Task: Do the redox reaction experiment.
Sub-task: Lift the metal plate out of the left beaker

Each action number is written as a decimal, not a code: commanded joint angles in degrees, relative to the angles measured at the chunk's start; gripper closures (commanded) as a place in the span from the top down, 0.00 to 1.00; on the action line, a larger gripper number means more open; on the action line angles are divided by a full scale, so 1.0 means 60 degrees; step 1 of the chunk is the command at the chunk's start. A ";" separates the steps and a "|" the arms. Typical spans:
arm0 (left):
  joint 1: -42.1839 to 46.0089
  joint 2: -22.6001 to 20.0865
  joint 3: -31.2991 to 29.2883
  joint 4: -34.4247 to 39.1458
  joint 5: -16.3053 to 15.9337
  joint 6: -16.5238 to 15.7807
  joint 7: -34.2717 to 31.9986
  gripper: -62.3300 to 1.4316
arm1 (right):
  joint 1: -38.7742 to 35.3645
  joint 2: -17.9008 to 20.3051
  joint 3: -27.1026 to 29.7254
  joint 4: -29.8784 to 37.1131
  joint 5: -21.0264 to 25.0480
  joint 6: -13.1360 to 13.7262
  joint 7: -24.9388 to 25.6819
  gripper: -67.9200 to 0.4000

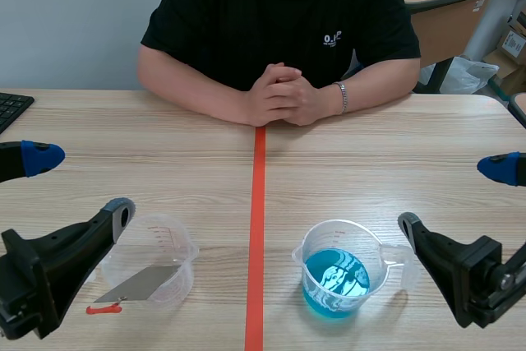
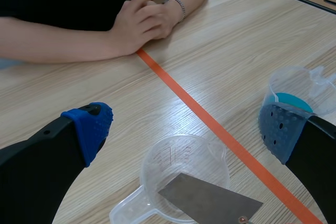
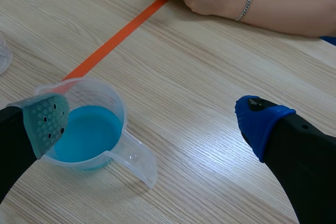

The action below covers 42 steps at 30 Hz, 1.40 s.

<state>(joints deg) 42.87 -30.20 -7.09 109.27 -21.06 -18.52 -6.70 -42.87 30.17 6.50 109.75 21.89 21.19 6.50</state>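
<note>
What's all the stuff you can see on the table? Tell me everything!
table: one, light wood, under everything
tape line: one, orange-red, down the table's middle
keyboard: one, black, far left edge
empty cup: one, clear plastic, left of the tape line
metal plate: one, grey, leaning in the empty cup
red bit: one, red, at the plate's near end; too small to tell what it is
filled cup: one, clear plastic, right of the tape line
liquid: blue, in the filled cup
person's hands: two, clasped, at the far edge
bracelet: one, silver, on one wrist
left gripper: black with blue pads, open, by the empty cup
right gripper: black with blue pads, open, by the filled cup
</note>
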 commanded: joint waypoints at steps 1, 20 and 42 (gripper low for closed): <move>-0.0033 -0.0026 0.0015 0.0171 -0.0095 -0.0018 -0.0135 0.96 | 0.0000 0.0102 0.0098 0.0153 0.0029 -0.0062 0.0149 1.00; -0.0029 -0.0026 0.0018 0.0171 -0.0095 -0.0047 -0.0131 0.96 | 0.0000 0.0102 0.0098 0.0153 -0.0011 -0.0062 0.0157 1.00; -0.0029 -0.0029 0.0015 0.0171 -0.0098 -0.0025 -0.0204 0.96 | 0.0000 0.0106 0.0098 0.0153 -0.0146 -0.0062 0.0160 1.00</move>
<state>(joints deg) 42.87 -30.20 -7.09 109.27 -21.06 -18.68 -7.09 -42.87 30.17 6.50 109.75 20.40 21.19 6.52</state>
